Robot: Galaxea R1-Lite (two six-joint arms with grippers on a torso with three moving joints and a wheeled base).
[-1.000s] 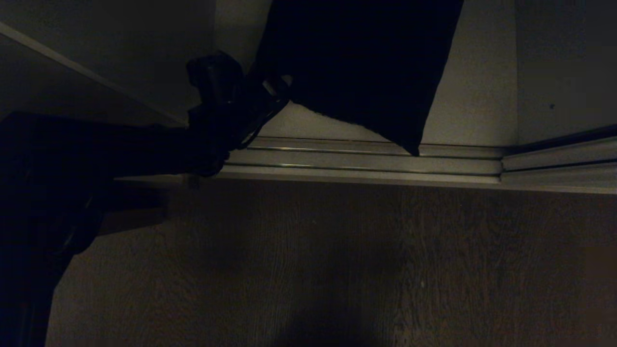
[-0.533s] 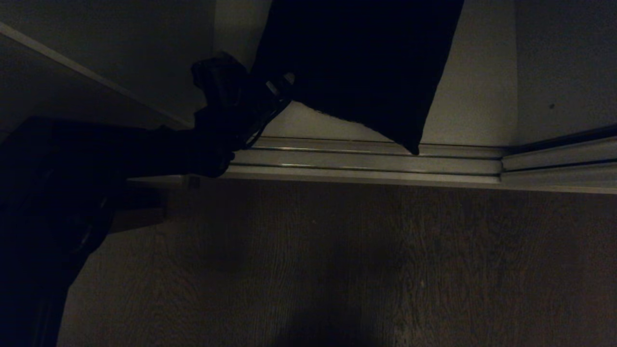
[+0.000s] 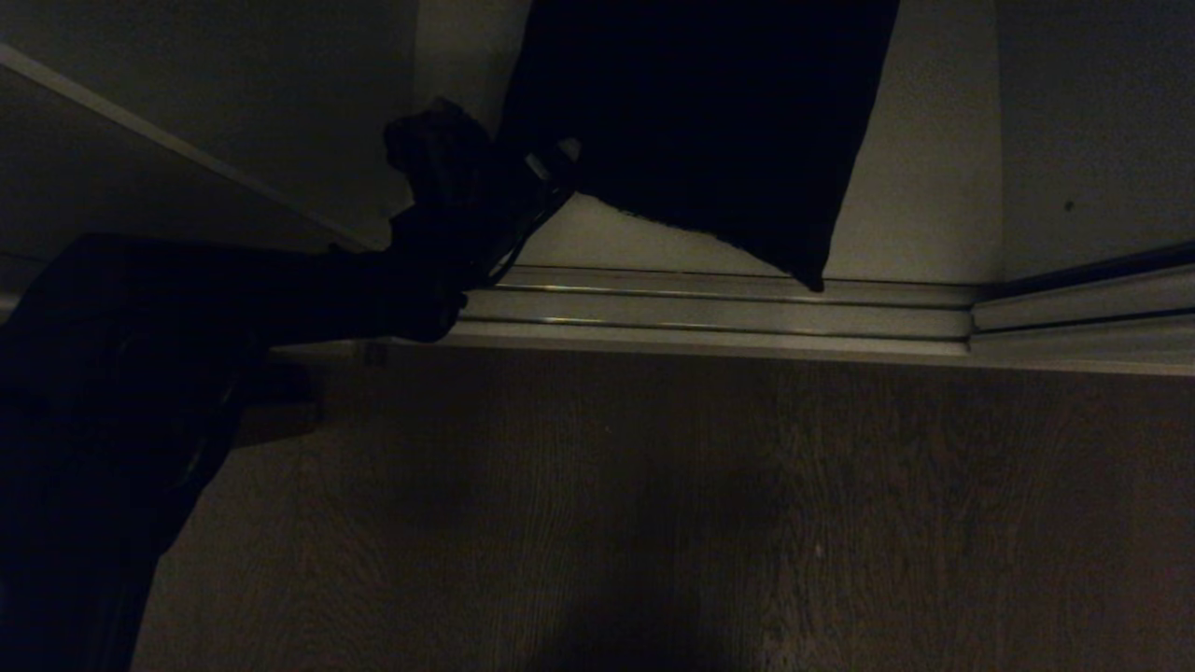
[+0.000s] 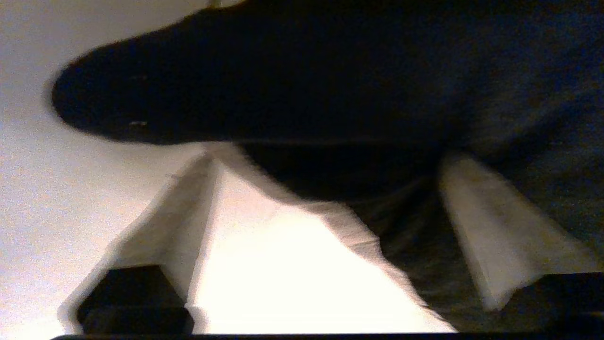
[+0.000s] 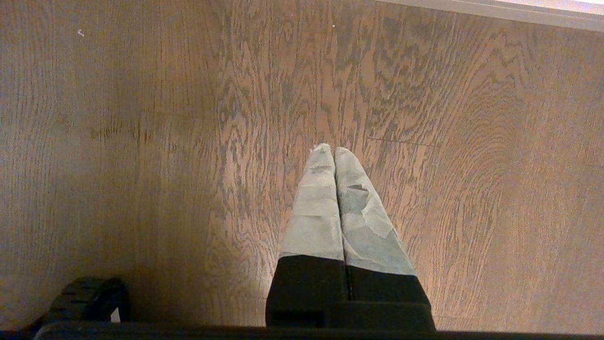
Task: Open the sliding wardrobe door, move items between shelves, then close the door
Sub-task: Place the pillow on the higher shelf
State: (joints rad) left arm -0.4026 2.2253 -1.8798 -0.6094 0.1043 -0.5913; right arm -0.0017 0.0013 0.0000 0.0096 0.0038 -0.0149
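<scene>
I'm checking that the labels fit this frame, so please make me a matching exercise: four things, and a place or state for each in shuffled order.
Things:
1. left hand
2. right hand
3. black garment
4. door track

Places or states:
A. pale metal strip along the edge of the wood floor
B. fingers pressed together, over the floor
C. fingers wide apart, at the dark cloth
D. in the wardrobe opening, lower corner down at the strip

Pairs: 1-C, 2-B, 3-D, 4-A
</scene>
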